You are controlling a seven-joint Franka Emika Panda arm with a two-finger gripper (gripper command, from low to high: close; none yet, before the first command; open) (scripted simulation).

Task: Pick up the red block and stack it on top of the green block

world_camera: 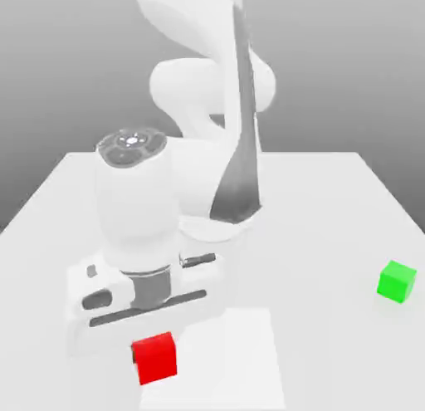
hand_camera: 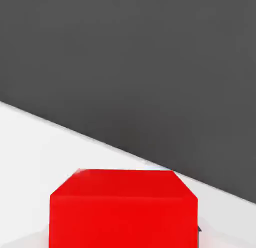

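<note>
We saw the robot's two-finger gripper (world_camera: 151, 330) low over the table, directly above the small red cube-shaped block (world_camera: 155, 359). We could not tell whether it was open, closed, or already clamped on the block, since the broad white hand body covered that area. In the hand view the red block (hand_camera: 123, 212) loomed very close, its top face and one flat side square to the camera. We took this to mean the hand was well centred on it.

We judged the block to be light, rigid and smooth-faced. It would not crush, but it could slip or twist if pinched near an edge. Two opposite vertical faces, taken at mid-height, seemed the best hold.

The red block sat towards the near edge of the table, on the exterior view's left. We could not tell whether it rested on the surface or had been raised slightly. The small green cube-shaped block (world_camera: 397, 281) stood well apart from it, on the exterior view's right, with open surface between them.

Above the hand rose the bulky white arm (world_camera: 137, 202). The plain white flat tabletop (world_camera: 332, 202) looked level and matte, and the backdrop was a featureless grey.
</note>
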